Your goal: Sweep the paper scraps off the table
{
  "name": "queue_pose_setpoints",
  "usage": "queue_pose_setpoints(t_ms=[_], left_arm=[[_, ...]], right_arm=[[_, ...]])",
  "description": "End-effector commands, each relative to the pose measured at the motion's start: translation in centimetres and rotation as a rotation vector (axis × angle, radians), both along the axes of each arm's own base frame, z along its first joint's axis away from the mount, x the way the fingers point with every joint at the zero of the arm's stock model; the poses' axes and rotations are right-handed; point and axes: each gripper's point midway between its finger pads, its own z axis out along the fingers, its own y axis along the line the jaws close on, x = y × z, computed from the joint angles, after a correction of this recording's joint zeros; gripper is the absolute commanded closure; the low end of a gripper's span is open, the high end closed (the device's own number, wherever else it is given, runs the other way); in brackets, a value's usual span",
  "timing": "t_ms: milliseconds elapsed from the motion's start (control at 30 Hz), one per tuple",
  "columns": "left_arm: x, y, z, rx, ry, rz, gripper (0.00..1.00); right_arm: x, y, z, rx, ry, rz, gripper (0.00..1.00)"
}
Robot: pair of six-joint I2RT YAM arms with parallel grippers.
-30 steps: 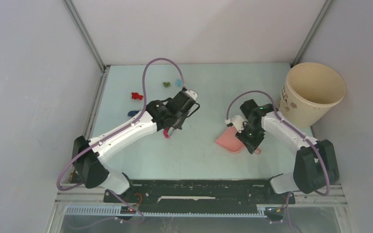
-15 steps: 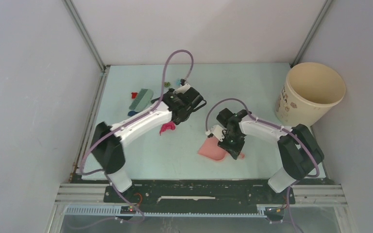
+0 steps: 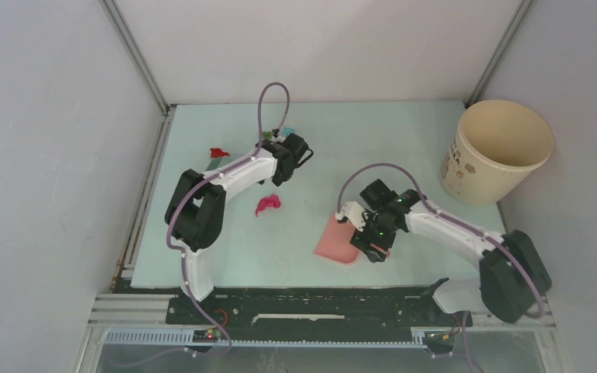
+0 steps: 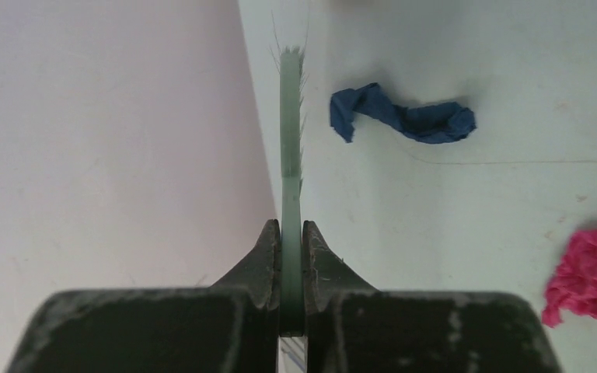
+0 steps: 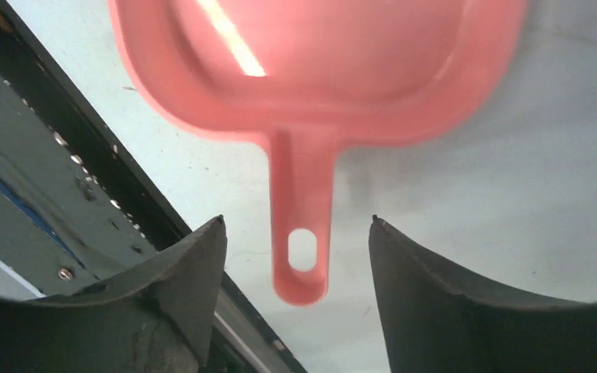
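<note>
My left gripper (image 3: 281,161) is over the back left of the table (image 3: 404,140), shut on the thin teal-green brush (image 4: 291,155), seen edge-on between its jaws. Paper scraps lie about: a dark blue one (image 4: 404,120) just beyond the bristles, a magenta one (image 4: 591,276) (image 3: 267,204), a red one (image 3: 219,152), and green (image 3: 267,134) and light blue (image 3: 288,130) bits behind the arm. The salmon-pink dustpan (image 3: 336,241) (image 5: 319,70) lies flat near the front. My right gripper (image 3: 373,247) (image 5: 295,233) stands open astride its handle (image 5: 303,225) without touching it.
A big beige waste bin (image 3: 497,151) stands at the table's right edge. The black front rail (image 5: 85,179) runs just beside the dustpan handle. Grey walls close in the left, back and right sides.
My right gripper has opened and let go of the dustpan handle after carrying the pan leftward. My left arm swung the brush toward the back left, leaving the magenta scrap behind.
</note>
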Motion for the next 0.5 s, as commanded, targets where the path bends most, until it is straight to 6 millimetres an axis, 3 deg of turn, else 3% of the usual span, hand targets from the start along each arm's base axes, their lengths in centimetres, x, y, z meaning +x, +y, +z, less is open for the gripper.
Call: queue_pose_setpoints(t_ms=[0,67,267,467], left_arm=[[0.9,-1.2,0.7,-0.192,-0.107,-0.024,1.0],[1.0,-1.3,-0.4,-0.268,-0.096,-0.021,1.0],[1.8,-0.5,-1.0,-0.283,-0.076,-0.03,1.0],[0.9,-3.8,-2.0,-0.51,0.004,-0.057,1.0]], right_arm=[[0.9,0.7,2.0,0.175,-0.138,0.037,0.14],[0.7,0.2,2.1,0.2,-0.169,0.043,0.02],[0.1,-1.4,1.9,0.268,-0.141,-0.014,0.0],[-1.6,-1.7,2.7,0.347,-0.071,0.031,0.0]])
